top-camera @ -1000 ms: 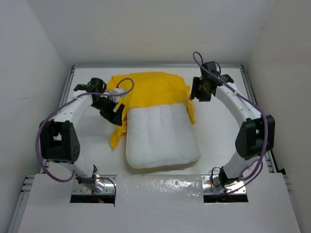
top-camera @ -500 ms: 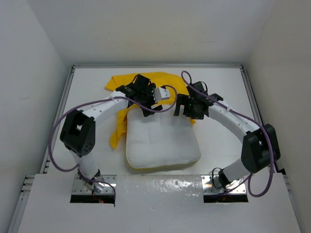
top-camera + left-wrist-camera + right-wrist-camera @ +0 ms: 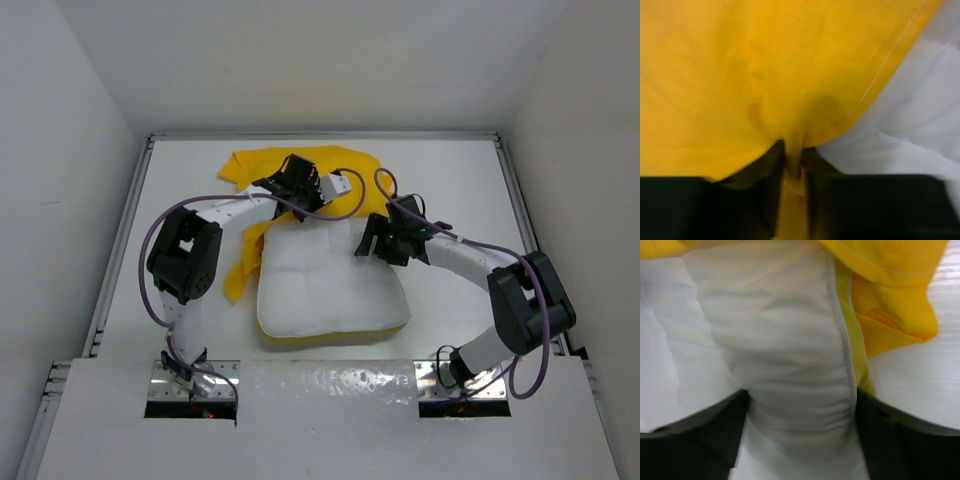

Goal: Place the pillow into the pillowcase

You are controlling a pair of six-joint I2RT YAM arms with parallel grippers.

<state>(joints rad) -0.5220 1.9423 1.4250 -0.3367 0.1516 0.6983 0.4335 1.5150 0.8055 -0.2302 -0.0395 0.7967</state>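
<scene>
The white quilted pillow [image 3: 330, 285] lies mid-table, its far end tucked under the yellow pillowcase [image 3: 262, 165], which trails down the pillow's left side. My left gripper [image 3: 305, 200] sits at the case's near hem. In the left wrist view it [image 3: 794, 167] is shut on a pinched fold of the pillowcase [image 3: 740, 75], with the pillow [image 3: 910, 130] showing to the right. My right gripper [image 3: 372, 240] is at the pillow's far right part. In the right wrist view it [image 3: 800, 432] is closing on a bunched ridge of the pillow [image 3: 785, 340], beside a corner of the pillowcase [image 3: 895, 315].
White walls box the table in on the left, back and right. Purple cables loop off both arms over the work area. A metal rail [image 3: 520, 200] runs along the right edge of the table.
The left gripper shut on the pillowcase hem after moving in from the left. The right gripper came down onto the pillow's right part and began closing on it. The pillow kept about the same shape.
</scene>
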